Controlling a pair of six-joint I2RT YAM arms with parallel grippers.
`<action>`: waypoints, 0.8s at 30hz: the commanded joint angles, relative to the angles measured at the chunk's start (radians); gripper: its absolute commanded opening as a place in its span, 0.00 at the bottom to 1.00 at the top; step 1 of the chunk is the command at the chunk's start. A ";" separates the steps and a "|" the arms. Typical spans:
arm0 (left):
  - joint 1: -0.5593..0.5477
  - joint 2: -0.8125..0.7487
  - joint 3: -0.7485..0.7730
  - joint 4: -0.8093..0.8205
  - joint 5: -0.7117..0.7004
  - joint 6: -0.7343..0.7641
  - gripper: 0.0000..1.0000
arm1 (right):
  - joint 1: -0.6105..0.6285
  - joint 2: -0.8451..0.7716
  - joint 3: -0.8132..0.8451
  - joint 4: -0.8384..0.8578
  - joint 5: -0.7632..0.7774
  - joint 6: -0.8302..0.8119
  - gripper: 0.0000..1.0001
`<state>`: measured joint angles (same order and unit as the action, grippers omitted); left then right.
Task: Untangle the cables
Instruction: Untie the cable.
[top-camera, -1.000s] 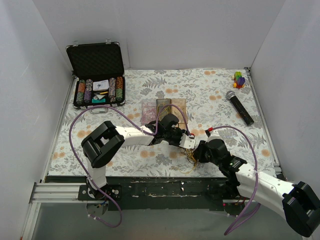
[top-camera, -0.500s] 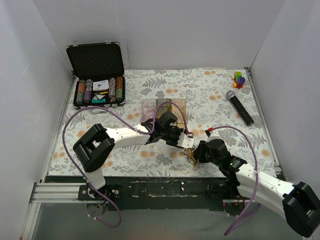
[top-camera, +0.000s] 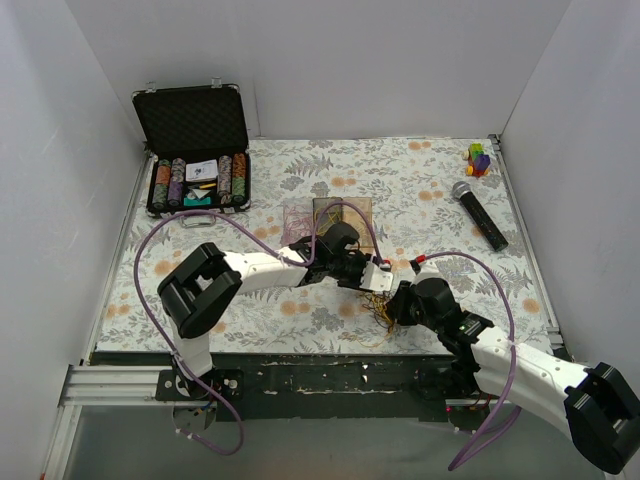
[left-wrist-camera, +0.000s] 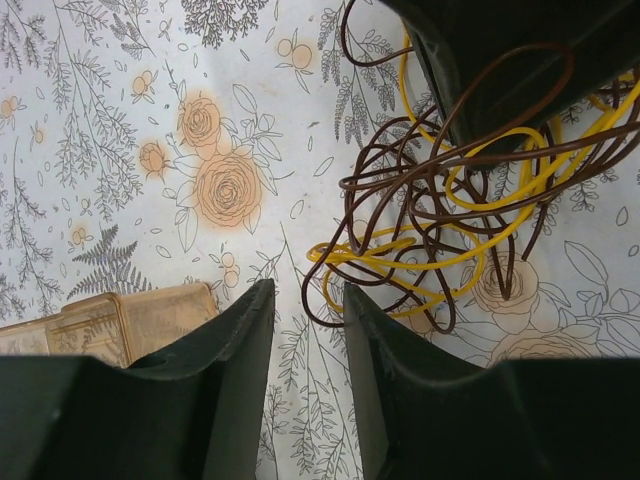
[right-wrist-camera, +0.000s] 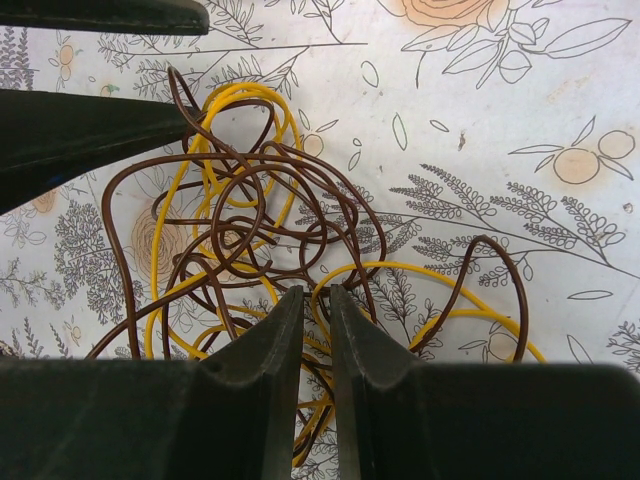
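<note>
Tangled cables (right-wrist-camera: 262, 215), right gripper (right-wrist-camera: 317, 300) pinched on them, left gripper (left-wrist-camera: 308, 292) slightly apart just beside.

Left gripper (top-camera: 384, 283) sits just behind the cables (top-camera: 382, 308), right gripper (top-camera: 398, 306) against their right side; no passage there. Flat tan boxes (top-camera: 345, 212) farther behind. Bare worktop (top-camera: 290, 318) left of the cables. Microphone (top-camera: 480, 215) well off, behind-right.
</note>
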<state>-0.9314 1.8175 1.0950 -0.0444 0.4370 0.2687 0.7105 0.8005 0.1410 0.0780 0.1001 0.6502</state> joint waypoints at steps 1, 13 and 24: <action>0.006 0.014 0.055 0.002 0.002 0.007 0.32 | 0.000 0.011 -0.011 -0.035 -0.010 -0.017 0.25; 0.009 -0.030 0.036 0.038 -0.029 -0.019 0.00 | 0.000 0.005 -0.009 -0.044 0.001 -0.015 0.26; 0.009 -0.346 0.074 -0.049 -0.141 -0.230 0.00 | 0.000 0.031 0.012 -0.061 0.018 0.003 0.31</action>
<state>-0.9257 1.6615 1.1145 -0.0490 0.3218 0.1272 0.7109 0.8043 0.1413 0.0792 0.1005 0.6544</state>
